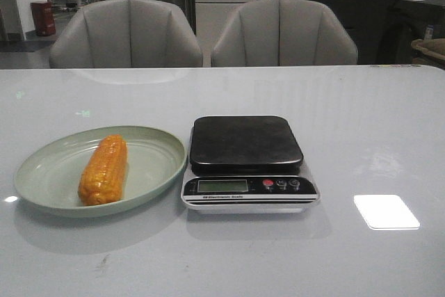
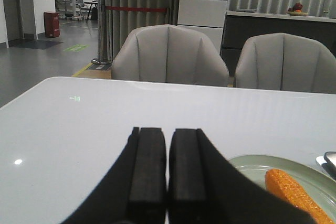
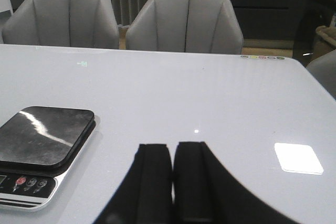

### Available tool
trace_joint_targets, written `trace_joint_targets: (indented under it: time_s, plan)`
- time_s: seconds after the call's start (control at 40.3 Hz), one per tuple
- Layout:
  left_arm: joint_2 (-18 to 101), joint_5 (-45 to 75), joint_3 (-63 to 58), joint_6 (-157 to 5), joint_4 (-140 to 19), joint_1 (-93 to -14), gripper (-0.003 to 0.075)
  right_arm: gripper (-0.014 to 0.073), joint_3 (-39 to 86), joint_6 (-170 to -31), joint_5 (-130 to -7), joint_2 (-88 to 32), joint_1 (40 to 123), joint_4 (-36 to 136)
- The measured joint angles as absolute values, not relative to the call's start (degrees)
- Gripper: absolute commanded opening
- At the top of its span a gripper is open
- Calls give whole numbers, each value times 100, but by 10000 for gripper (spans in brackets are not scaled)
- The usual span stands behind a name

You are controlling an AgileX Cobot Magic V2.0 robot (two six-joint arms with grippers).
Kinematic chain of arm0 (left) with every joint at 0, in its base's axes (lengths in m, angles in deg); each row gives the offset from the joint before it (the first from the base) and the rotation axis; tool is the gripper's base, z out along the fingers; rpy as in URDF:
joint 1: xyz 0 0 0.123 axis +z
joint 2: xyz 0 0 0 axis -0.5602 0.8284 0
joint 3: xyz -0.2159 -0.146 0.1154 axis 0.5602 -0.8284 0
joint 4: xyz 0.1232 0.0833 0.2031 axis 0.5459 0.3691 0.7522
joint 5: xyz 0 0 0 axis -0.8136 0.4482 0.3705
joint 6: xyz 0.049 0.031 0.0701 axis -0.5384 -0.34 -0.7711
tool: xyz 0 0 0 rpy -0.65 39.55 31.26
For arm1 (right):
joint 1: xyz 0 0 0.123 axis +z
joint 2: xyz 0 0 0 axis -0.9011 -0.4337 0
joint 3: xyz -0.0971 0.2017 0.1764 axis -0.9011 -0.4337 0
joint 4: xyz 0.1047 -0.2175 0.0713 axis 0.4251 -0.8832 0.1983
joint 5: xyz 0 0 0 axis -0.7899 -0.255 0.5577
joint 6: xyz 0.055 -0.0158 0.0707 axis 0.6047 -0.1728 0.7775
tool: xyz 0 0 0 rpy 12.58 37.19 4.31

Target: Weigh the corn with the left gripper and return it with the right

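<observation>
The orange-yellow corn (image 1: pixel 104 169) lies on the pale green plate (image 1: pixel 49 179) at the table's front left. It also shows in the left wrist view (image 2: pixel 294 195) on the plate (image 2: pixel 252 165). The kitchen scale (image 1: pixel 247 161) with its dark platform stands just right of the plate and shows in the right wrist view (image 3: pixel 42 153). My left gripper (image 2: pixel 167 132) is shut and empty above bare table, to the left of the plate. My right gripper (image 3: pixel 172 148) is shut and empty over bare table, to the right of the scale. Neither gripper shows in the front view.
Two grey chairs (image 1: pixel 128 33) (image 1: pixel 284 33) stand behind the table's far edge. A bright light patch (image 1: pixel 386 211) lies on the white tabletop at the front right.
</observation>
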State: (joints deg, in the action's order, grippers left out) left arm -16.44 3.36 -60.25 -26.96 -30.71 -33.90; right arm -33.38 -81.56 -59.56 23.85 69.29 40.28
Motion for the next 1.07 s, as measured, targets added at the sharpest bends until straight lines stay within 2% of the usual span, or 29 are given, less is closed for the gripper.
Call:
trace_joint_targets:
  time_s: [0.273, 1.068]
  plan:
    - [-1644, 336, -6025, -2696, -3071, -3390, 120, 178, -3832, -8156, -5681, 3079, 6916, 3768]
    - [-1644, 334, -6025, -2696, -3071, -3390, 120, 178, -3832, -8156, -5681, 3106, 6908, 3751]
